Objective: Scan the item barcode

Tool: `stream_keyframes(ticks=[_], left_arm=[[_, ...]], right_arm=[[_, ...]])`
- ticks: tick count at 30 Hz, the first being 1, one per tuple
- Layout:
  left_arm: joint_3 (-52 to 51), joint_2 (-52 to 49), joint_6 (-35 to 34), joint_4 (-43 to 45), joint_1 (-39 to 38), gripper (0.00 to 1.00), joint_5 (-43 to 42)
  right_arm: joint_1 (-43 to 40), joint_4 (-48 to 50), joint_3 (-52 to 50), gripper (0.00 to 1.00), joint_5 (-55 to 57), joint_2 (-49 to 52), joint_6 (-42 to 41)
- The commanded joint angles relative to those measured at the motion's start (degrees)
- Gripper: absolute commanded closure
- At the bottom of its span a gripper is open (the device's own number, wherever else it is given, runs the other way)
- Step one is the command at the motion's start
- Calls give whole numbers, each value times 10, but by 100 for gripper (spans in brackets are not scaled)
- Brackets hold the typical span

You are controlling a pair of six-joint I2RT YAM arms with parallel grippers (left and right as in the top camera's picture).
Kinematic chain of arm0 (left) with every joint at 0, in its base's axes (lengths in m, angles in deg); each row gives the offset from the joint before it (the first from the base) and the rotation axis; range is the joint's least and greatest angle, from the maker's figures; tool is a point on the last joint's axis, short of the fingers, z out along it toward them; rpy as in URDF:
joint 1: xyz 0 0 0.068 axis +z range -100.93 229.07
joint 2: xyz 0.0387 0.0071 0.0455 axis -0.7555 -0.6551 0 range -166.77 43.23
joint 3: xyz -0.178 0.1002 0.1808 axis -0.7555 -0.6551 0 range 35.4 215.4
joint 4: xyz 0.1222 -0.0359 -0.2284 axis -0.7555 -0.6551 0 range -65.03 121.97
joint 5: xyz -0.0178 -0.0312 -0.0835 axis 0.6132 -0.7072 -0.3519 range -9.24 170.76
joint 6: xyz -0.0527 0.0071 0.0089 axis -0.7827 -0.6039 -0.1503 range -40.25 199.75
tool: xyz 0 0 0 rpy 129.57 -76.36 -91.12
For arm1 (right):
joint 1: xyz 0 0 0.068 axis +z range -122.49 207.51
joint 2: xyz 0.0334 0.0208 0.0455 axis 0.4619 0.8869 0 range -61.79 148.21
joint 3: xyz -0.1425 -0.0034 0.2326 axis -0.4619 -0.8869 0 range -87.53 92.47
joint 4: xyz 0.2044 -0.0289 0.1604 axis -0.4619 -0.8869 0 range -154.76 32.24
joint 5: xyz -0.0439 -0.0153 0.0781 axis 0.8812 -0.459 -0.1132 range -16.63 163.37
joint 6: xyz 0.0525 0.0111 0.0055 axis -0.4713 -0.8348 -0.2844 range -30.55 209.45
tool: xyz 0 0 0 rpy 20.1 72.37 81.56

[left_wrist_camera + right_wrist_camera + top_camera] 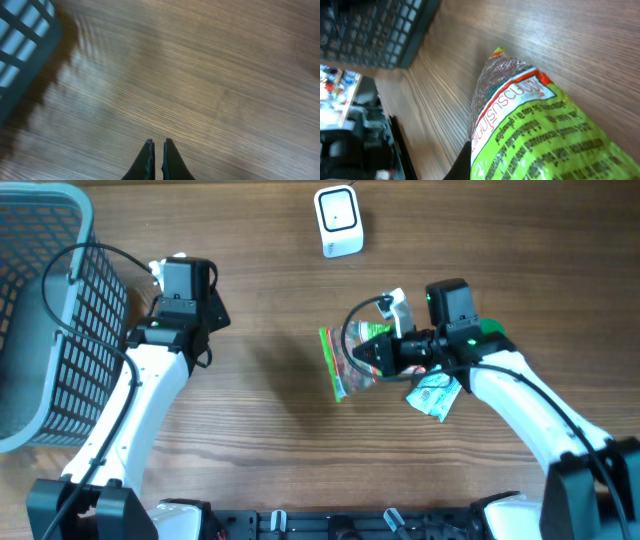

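Overhead: basket (85, 215) at left table (270, 450) edge, left gripper (158, 152) closed, empty, right gripper (368, 360) clamped on green packet (333, 367) mid-table.

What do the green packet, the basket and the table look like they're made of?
Green packet: thin glossy plastic film, judging by its sheen, creases and seemingly see-through end. Basket: moulded plastic, matte blue-grey, with a regular lattice wall. Table: wood or wood-look laminate; fine straight grain, slight sheen; cannot tell which.
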Motion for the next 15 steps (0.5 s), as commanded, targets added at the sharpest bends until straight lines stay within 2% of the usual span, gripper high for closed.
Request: stream_keyframes(ticks=[1,2,3,4,8,10,15], left_arm=[[4,-4,32,12,28,83,12],[4,-4,32,12,34,61,12],[4,-4,32,11,39,47,12],[4,-4,32,9,42,0,12],[4,-4,32,3,43,0,12],[4,-4,32,3,42,0,12],[4,-4,32,3,42,0,12]], right_arm=[[2,-50,3,95,48,-49,97],[2,-65,4,96,68,-61,106],[2,-77,7,96,80,-68,111],[2,-92,15,96,95,-76,113],[2,-212,99,96,145,-79,158],[2,-309,187,96,184,-78,200],[2,-470,379,96,257,-56,231]])
